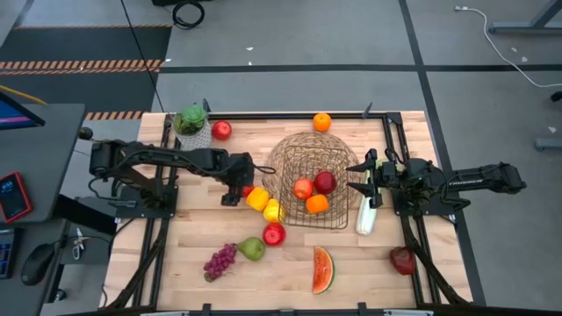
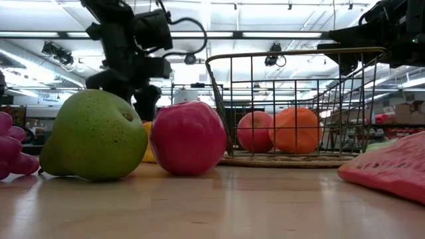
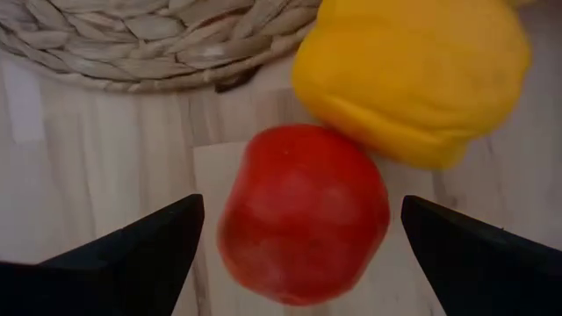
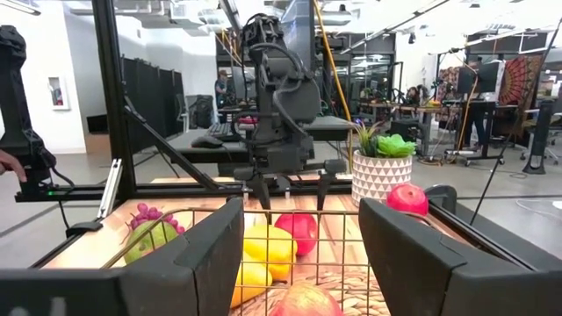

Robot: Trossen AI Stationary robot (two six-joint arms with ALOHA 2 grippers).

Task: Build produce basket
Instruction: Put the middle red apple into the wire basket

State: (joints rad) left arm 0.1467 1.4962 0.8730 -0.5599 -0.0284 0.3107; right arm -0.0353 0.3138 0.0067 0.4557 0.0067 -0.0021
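My left gripper [image 3: 302, 204] points down, open, just left of the basket [image 1: 309, 180]. Its fingers stand on either side of a small red fruit [image 3: 303, 215] that lies on the table, without touching it. A yellow pepper [image 3: 413, 79] touches that fruit on its far side. The wire basket holds a red apple [image 1: 303, 188], a dark red apple [image 1: 325, 182] and an orange [image 1: 317, 204] pepper. My right gripper [image 1: 363, 175] waits level at the basket's right rim, open, with nothing between its fingers.
On the table lie a second yellow piece [image 1: 273, 211], a red apple [image 1: 274, 233], a pear [image 1: 252, 248], grapes [image 1: 219, 261], a watermelon slice [image 1: 323, 269] and celery [image 1: 366, 215]. At the far edge are an orange [image 1: 322, 121], an apple [image 1: 221, 130] and a potted plant [image 1: 191, 121].
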